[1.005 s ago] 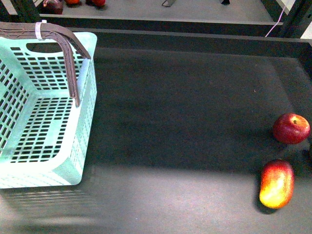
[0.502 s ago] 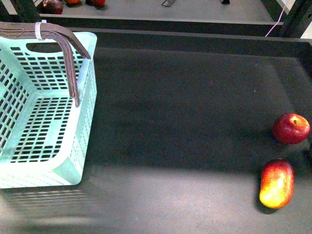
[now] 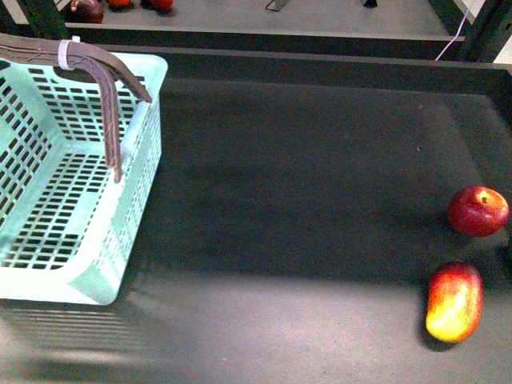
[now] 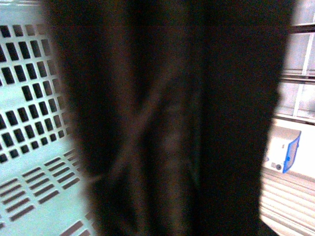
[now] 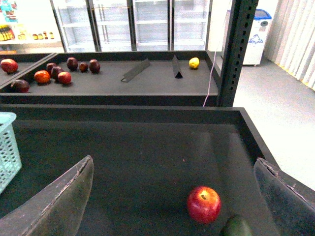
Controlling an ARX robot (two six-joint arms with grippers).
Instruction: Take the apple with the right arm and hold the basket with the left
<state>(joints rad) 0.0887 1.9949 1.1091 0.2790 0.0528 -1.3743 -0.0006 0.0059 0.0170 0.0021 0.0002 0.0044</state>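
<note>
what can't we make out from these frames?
- Left wrist view: a dark blurred mass fills most of the picture, so whether the left gripper grips the basket is unreadable.
- Front view: the basket's left side is cut off by the picture edge.
- Right wrist view: a dark thing beside the apple is cut by the edge and unidentifiable.

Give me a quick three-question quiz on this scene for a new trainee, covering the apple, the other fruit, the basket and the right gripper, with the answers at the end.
1. True or false: the apple rests on the dark table, outside the basket.
2. Which fruit lies nearer the robot in the front view? A) the apple B) the elongated red-and-yellow fruit C) neither, they are level
3. Fill in: in the right wrist view, the right gripper has its jaws ____.

Key: 1 true; 2 B; 3 open.
</note>
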